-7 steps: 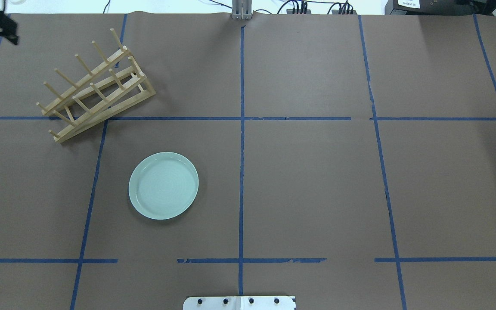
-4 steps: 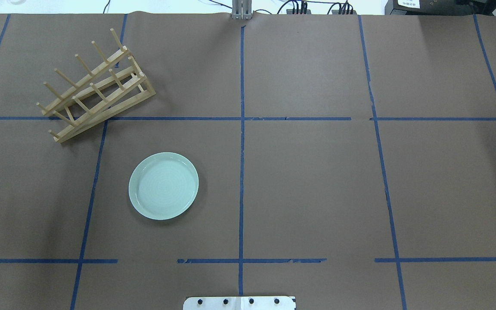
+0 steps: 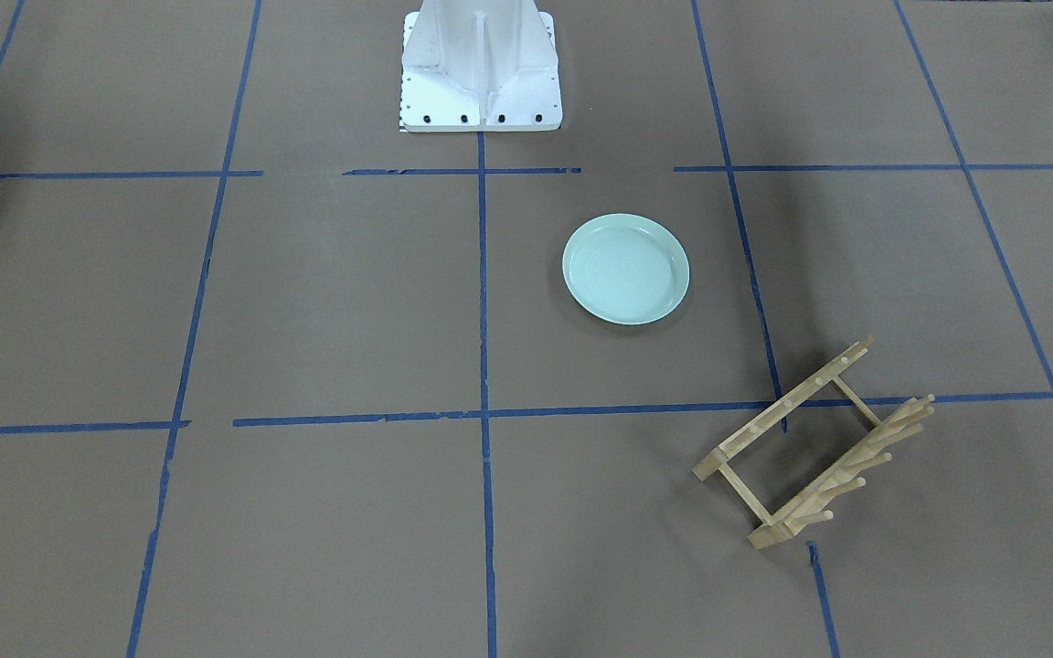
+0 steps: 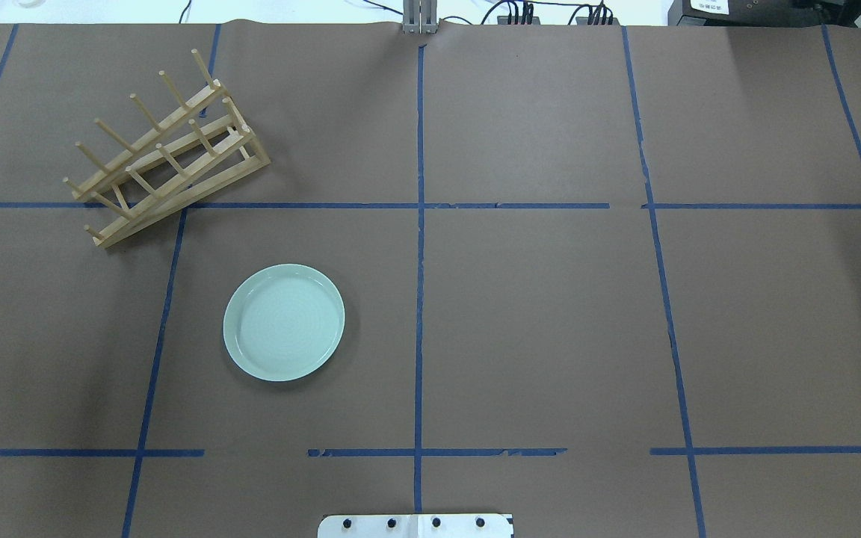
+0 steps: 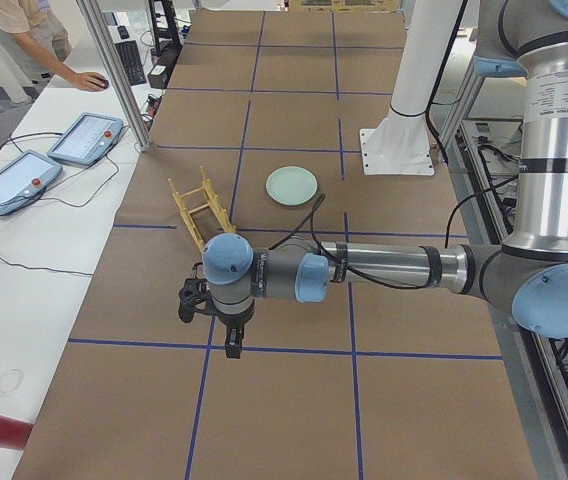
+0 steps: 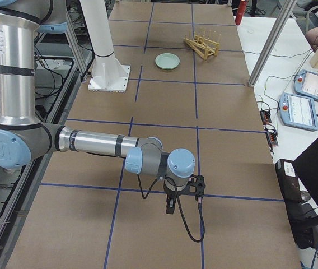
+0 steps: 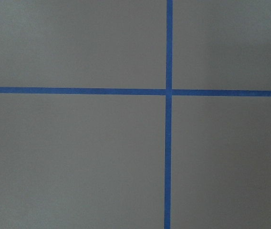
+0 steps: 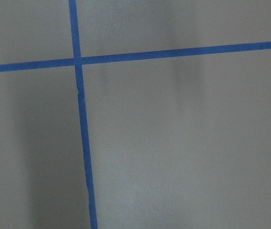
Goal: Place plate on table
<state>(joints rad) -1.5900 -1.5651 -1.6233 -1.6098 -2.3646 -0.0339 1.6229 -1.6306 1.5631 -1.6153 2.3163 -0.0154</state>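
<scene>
The pale mint-green plate (image 4: 284, 323) lies flat and upright on the brown table (image 4: 550, 314), left of the centre tape line. It also shows in the front view (image 3: 626, 269) and small in the side views (image 5: 292, 185) (image 6: 167, 61). Nothing touches it. My left gripper (image 5: 219, 328) hangs over the table's left end, far from the plate; I cannot tell if it is open. My right gripper (image 6: 182, 197) hangs over the right end; I cannot tell its state. Both wrist views show only bare table and blue tape.
A light wooden peg rack (image 4: 165, 153) stands empty at the far left, behind the plate. The white robot base (image 3: 481, 68) sits at the near middle edge. Tablets (image 5: 24, 170) and an operator's hand (image 5: 89, 80) are beyond the table's far edge.
The left gripper, seen at the overhead view's top left corner a second ago, has left that view. The plate and rack have not moved.
</scene>
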